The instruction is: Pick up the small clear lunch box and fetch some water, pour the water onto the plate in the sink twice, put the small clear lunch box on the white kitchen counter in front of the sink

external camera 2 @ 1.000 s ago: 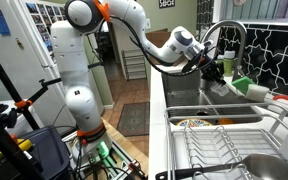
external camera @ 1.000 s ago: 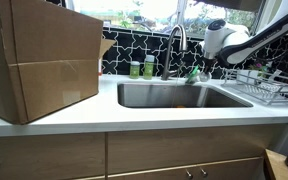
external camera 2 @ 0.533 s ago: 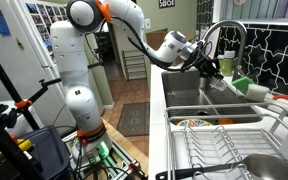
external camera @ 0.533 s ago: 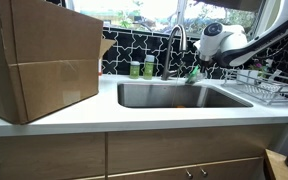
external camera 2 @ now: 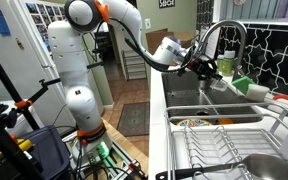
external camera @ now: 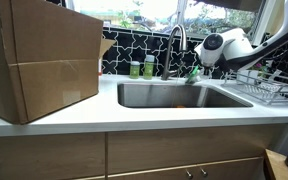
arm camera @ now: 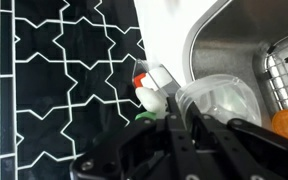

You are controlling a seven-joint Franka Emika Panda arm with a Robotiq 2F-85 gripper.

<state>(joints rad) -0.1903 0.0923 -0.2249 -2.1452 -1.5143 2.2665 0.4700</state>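
Note:
In the wrist view my gripper (arm camera: 192,116) is shut on the rim of the small clear lunch box (arm camera: 222,100), which sticks out ahead of the fingers over the corner of the sink (arm camera: 234,40). Both exterior views put the gripper (external camera: 197,66) (external camera 2: 206,68) high over the sink (external camera: 179,95) (external camera 2: 189,100), just beside the curved tap (external camera: 175,40) (external camera 2: 224,35). The clear box is hard to make out there. A plate (external camera 2: 192,122) with something orange beside it lies in the basin. The white kitchen counter (external camera: 84,116) runs along the sink's front.
A big cardboard box (external camera: 39,60) stands on the counter beside the sink. Green bottles (external camera: 141,68) and a red-capped white bottle (arm camera: 149,95) stand by the black tiled wall. A wire dish rack (external camera: 269,85) (external camera 2: 234,150) sits past the sink.
The wrist has shifted a little toward the tap and swung, carrying the lunch box with it. The jaws stay shut on the box.

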